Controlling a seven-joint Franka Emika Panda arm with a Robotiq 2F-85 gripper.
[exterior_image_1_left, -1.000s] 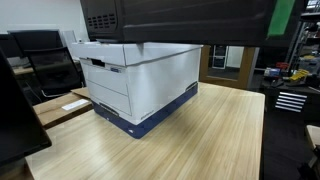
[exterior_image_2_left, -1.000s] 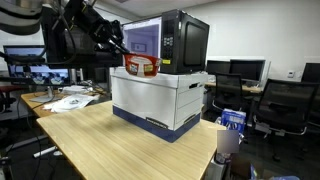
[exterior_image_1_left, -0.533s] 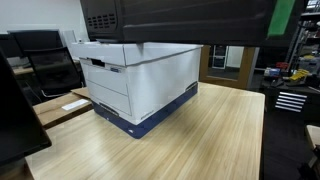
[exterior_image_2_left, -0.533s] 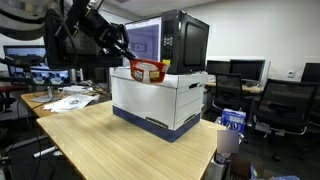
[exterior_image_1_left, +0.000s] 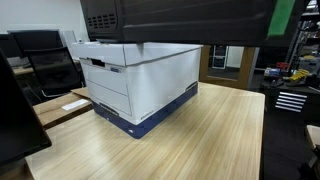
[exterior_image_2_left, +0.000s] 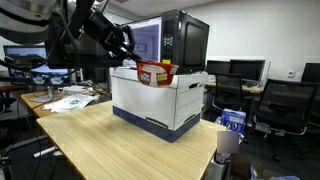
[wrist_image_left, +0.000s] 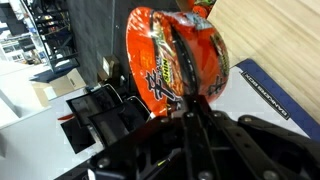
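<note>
Gripper (exterior_image_2_left: 139, 63) is clenched on the instant noodle bowl, an orange-red tub with a round lid. The wrist view shows a dark finger (wrist_image_left: 180, 60) pressed on the rim of the bowl, with the printed lid on one side of it and the bowl's wall on the other.

Change over the last second: in an exterior view the noodle bowl has travelled toward 3 o'clock and dipped a little toward 4. It began off the near corner of the storage box (exterior_image_2_left: 160, 102) and now hangs in front of the box's long side, just in front of the microwave (exterior_image_2_left: 172, 38), at about 5 o'clock from its door. The arm has followed, reaching in from 10 o'clock.

The grip has not changed over that second, and I see no slip.

I cannot tell whether the noodle bowl's bottom edge touches the box's side or hangs just clear of it.

The wrist view has the box's white side wall at 4 o'clock of the bowl and the table (wrist_image_left: 275, 30) at 2 o'clock.

Microwave and storage box have not moved on the table in either exterior view.

My read: the carry is mid-course, with the bowl held in front of the box and not yet let go.
</note>
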